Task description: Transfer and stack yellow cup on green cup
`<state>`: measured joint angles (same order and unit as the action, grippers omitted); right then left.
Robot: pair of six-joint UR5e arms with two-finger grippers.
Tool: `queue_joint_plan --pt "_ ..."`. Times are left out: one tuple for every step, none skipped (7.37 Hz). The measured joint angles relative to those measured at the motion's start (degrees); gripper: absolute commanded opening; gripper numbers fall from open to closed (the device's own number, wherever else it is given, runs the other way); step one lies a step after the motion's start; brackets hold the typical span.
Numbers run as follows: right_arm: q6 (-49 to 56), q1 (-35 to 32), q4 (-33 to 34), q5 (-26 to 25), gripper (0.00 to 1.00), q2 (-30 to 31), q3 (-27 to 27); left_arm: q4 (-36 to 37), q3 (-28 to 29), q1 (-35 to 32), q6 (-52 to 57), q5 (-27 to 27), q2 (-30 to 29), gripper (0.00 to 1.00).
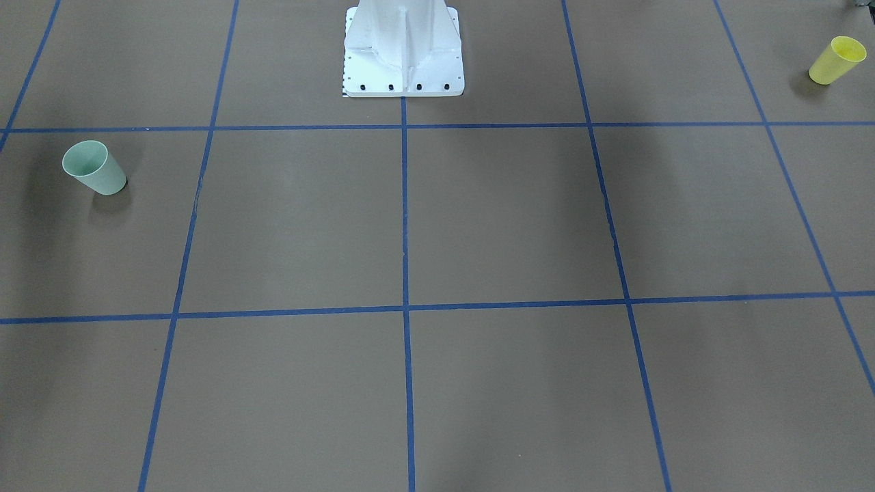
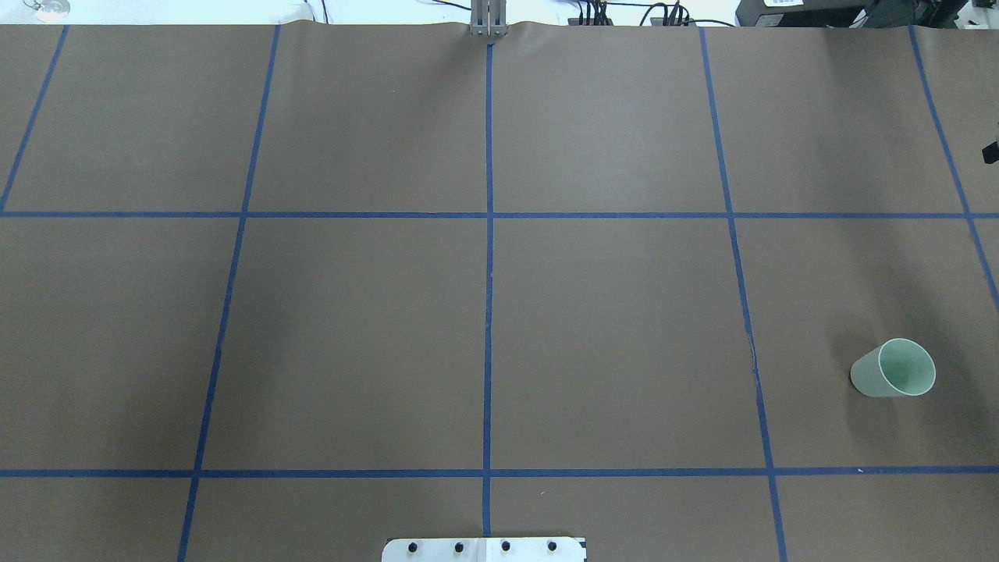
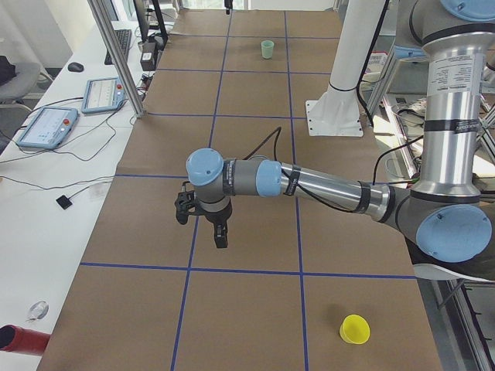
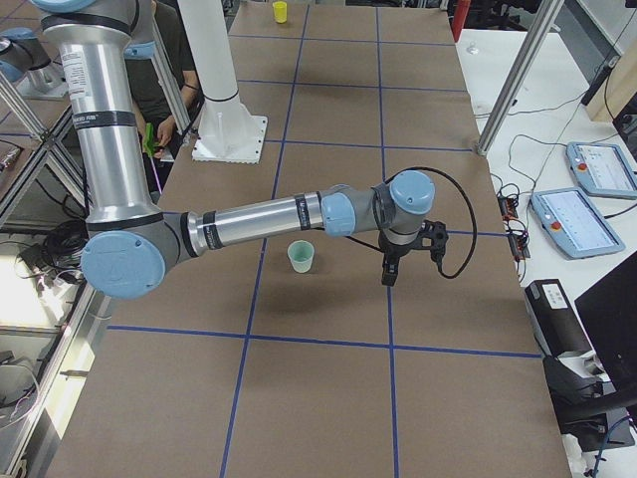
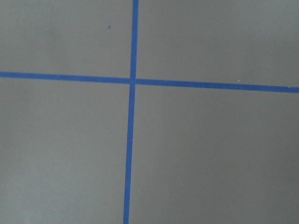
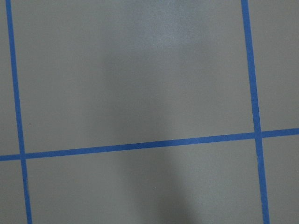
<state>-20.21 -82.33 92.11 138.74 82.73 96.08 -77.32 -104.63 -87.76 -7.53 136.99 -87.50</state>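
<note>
The yellow cup (image 1: pixel 837 60) stands upright near the table's corner on my left side; it also shows in the exterior left view (image 3: pixel 355 329) and the exterior right view (image 4: pixel 280 11). It is outside the overhead view. The green cup (image 2: pixel 894 368) stands upright on my right side, also seen in the front-facing view (image 1: pixel 94 167). My left gripper (image 3: pixel 203 224) hangs above the table, well away from the yellow cup. My right gripper (image 4: pixel 390 271) hangs above the table just beyond the green cup (image 4: pixel 301 256). Both grippers are open. Both wrist views show only table.
The brown table carries a grid of blue tape lines (image 2: pixel 488 234). The white robot base (image 1: pixel 403 61) stands at the table's robot-side edge. A side bench holds tablets (image 3: pixel 48 126) and cables beyond a metal post (image 3: pixel 116 54). A person (image 4: pixel 164 80) sits behind the robot.
</note>
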Motion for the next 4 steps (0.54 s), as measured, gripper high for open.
queue_joint_plan --pt "0.00 -0.02 0.05 -0.21 1.00 0.80 1.03 0.00 -0.77 -0.43 0.37 0.12 0.46 1.00" --pt "-0.01 -0.02 0.12 -0.33 1.00 1.34 1.76 -0.06 -1.81 -0.72 1.00 -0.07 0.64 1.00" --pt "0.01 -0.01 0.26 -0.37 1.00 1.56 1.95 -0.13 -2.51 -0.89 1.34 -0.26 1.19 1.00" --pt "0.09 0.02 0.40 -0.38 1.00 1.69 1.98 -0.22 -3.13 -0.92 1.45 -0.31 2.01 1.00"
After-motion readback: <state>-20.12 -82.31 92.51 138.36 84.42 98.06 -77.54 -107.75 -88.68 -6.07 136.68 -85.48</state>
